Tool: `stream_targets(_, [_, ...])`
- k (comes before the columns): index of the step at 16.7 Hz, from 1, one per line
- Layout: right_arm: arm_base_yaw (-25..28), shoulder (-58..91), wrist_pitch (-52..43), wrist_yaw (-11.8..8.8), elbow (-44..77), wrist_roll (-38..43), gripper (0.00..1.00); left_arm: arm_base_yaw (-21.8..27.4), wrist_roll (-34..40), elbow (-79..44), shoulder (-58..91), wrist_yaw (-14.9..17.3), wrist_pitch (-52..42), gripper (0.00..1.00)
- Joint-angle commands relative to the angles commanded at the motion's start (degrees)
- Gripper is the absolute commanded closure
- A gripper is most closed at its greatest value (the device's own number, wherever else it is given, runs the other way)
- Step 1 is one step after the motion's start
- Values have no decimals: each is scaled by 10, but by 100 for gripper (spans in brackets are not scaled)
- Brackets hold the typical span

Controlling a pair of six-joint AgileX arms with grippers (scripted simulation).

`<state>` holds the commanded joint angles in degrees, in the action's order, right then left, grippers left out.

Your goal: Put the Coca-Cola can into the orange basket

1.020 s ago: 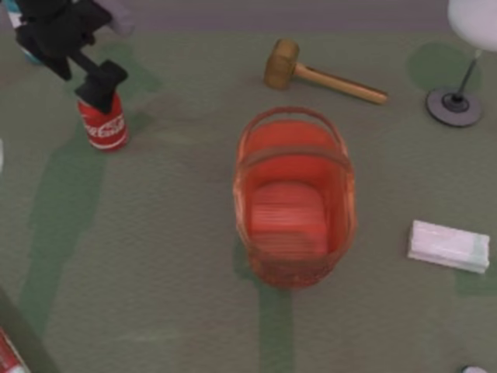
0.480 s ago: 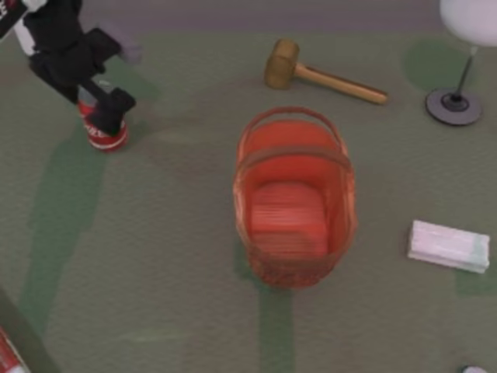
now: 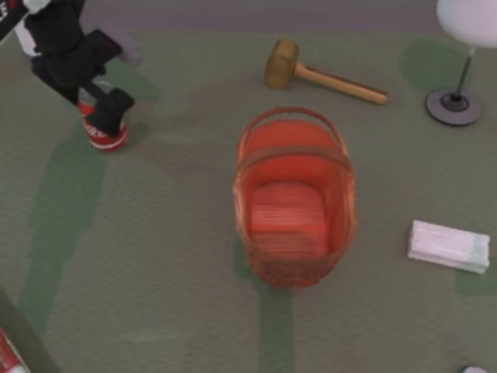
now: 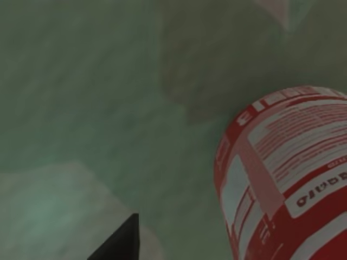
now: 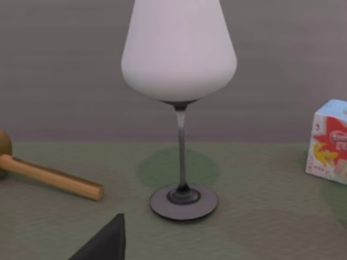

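The Coca-Cola can [image 3: 107,137] stands upright at the table's far left, red with white script. My left gripper [image 3: 99,116] is down over its top, open, with its dark fingers on either side of the can. In the left wrist view the can [image 4: 282,179] fills one side, and one dark fingertip [image 4: 123,244] stands clear of it with green cloth between them; the other finger is hidden. The orange basket [image 3: 342,225], oval with an arched handle, sits empty at the table's middle, well to the right of the can. Of my right gripper only one fingertip [image 5: 108,244] shows, parked near the wine glass.
A wooden mallet [image 3: 311,74] lies behind the basket. A white wine glass [image 3: 457,101] stands at the far right, and a white box [image 3: 449,245] lies at the right. A small carton [image 5: 328,143] shows beside the glass. A red object [image 3: 8,357] sits at the bottom-left corner.
My left gripper has come down and forward over the can, covering its top and most of its label. In the last half second it has barely moved. The can has stayed put.
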<state>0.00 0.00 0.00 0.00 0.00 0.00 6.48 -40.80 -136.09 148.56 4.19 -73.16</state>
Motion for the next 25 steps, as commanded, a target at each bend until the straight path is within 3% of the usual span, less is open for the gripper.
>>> stream_targets(10, [0, 0, 0, 0, 0, 0, 0, 0, 0, 0, 0, 0, 0, 98])
stream_targets(20, [0, 0, 0, 0, 0, 0, 0, -2, -1, 0, 0, 0, 0, 100])
stream_targets(22, [0, 0, 0, 0, 0, 0, 0, 1, 6, 12, -2, 12, 17, 100])
stream_targets(25, [0, 0, 0, 0, 0, 0, 0, 10, 32, 55, -14, 58, 87, 100])
